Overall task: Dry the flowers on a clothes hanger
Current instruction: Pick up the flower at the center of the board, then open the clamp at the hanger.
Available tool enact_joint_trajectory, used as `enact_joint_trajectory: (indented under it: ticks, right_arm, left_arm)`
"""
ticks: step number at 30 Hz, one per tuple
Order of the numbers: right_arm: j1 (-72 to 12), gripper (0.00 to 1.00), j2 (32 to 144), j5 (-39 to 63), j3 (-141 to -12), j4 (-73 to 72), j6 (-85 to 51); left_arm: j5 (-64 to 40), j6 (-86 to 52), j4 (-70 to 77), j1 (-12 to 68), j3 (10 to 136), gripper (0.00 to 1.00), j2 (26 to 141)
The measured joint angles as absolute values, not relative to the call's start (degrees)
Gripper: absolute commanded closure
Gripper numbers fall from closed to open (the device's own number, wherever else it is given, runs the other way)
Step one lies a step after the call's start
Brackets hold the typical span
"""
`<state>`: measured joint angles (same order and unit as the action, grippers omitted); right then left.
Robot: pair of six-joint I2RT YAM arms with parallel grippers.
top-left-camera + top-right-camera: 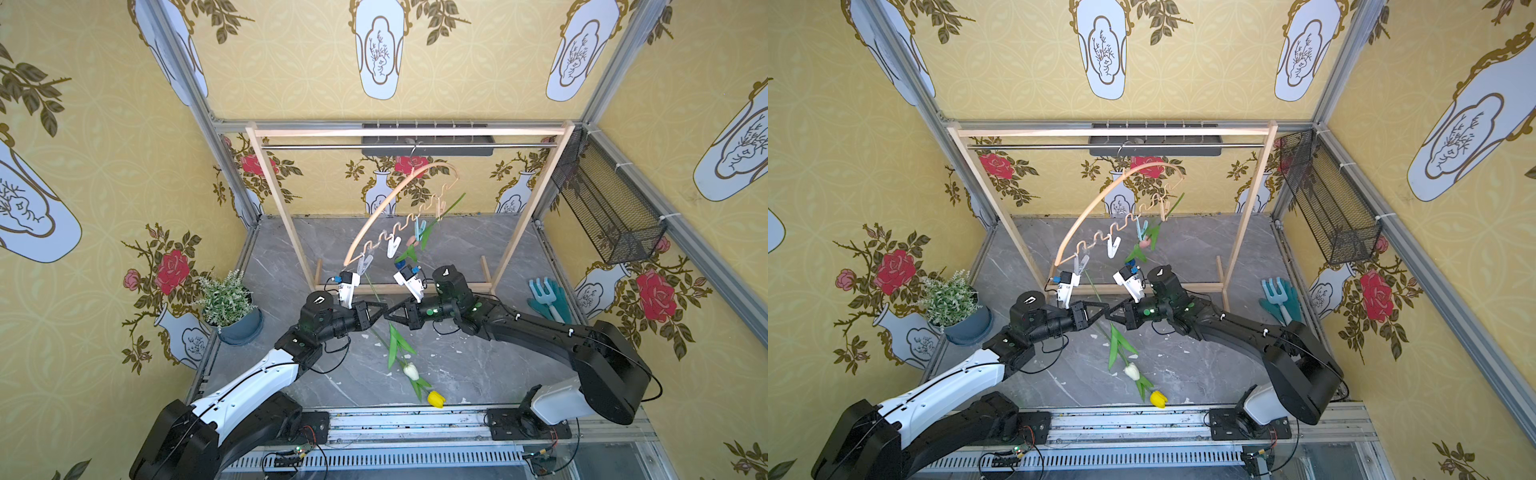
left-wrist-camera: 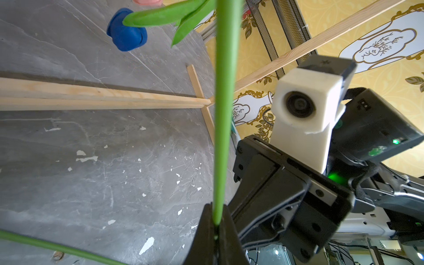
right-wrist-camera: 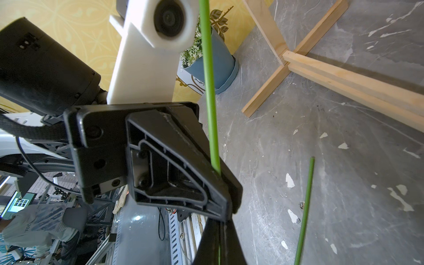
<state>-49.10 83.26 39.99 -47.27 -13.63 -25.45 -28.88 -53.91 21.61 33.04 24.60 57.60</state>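
Left jaws and right jaws meet nose to nose, both pinched tight on the white tulip's stem. Its head points down near the yellow tulip, which lies on the grey, chipped worktop. The stem's top reaches the lowest peg of the tilted hanger; clipped or not, can't tell. Blue tulip and pink tulip hang further along. The hanger's hooked on the wooden rack. Potted plant by the left wall, gloves by the right, yellow vase-and-rose wallpaper all round.
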Motion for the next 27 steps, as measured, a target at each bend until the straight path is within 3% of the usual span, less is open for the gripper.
enact_joint_trajectory:
  ticks: [4, 8, 13, 18, 27]
  right_arm:
    - [-49.1, 1.0, 82.76, 39.7, -46.35, -13.39, -25.45]
    - [-49.12, 1.0, 82.0, 38.57, -45.74, -12.99, -25.28]
    - [-48.69, 1.0, 78.39, 33.67, -44.25, -9.72, -24.47]
    - [-46.3, 1.0, 72.6, 24.77, -43.05, -4.23, -24.16]
    - [-44.56, 1.0, 64.38, 12.45, -41.71, 4.34, -24.45]
  left_arm:
    - [-26.52, -54.33, 20.67, 32.86, 24.6, 0.4, 56.18]
    - [-23.18, -54.33, 18.81, 32.25, 24.6, 0.37, 53.34]
    - [-16.25, -53.82, 12.56, 30.39, 24.69, 0.54, 48.93]
    - [-11.42, -52.99, 4.64, 22.59, 27.05, 0.69, 47.09]
    - [-10.33, -48.62, 1.06, 18.74, 38.79, 0.77, 55.51]
